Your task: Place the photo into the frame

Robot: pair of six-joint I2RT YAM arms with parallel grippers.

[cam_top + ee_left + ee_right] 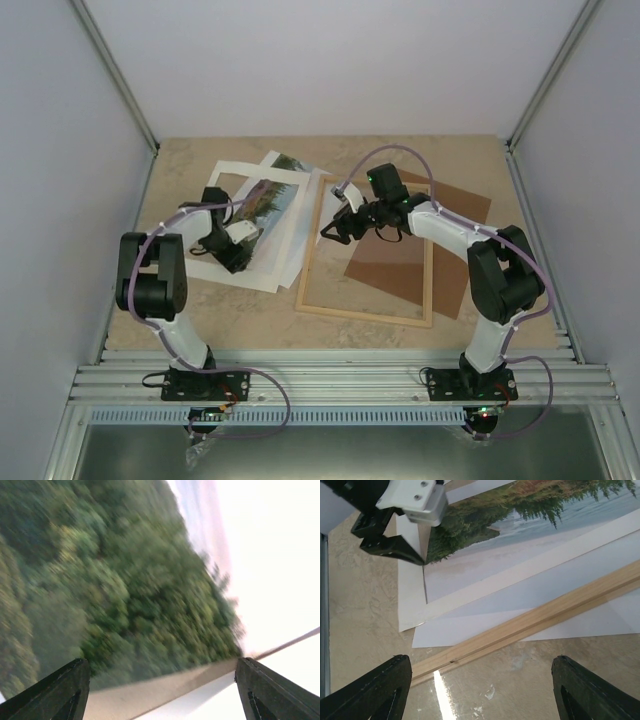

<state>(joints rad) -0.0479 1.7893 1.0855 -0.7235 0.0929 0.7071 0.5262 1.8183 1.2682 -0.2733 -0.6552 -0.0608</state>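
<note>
Spreading wide, the left claw [161, 665] stands at the edge of the photo [125, 580], whose blurred green trees fill the left wrist view; its two dark fingers [55, 690] sit far apart at the bottom corners, with the print's border running between them. From the right wrist view one fingertip of that claw is down at the photo's corner; whether it actually grips the paper I cannot tell. The photo lies under the white mat [232, 178] left of the frame [308, 255] and partly under its left slat; trees, water and pale sky all show. The right claw [480, 659] hangs wide too, with nothing between its fingers, over the frame's left slat and the bare desk [200, 310] inside it. The photo's pale part [470, 627] runs under that slat; the brown backing panel [450, 215] lies partly under the frame's far right side. The frame rests flat on the desk.
</note>
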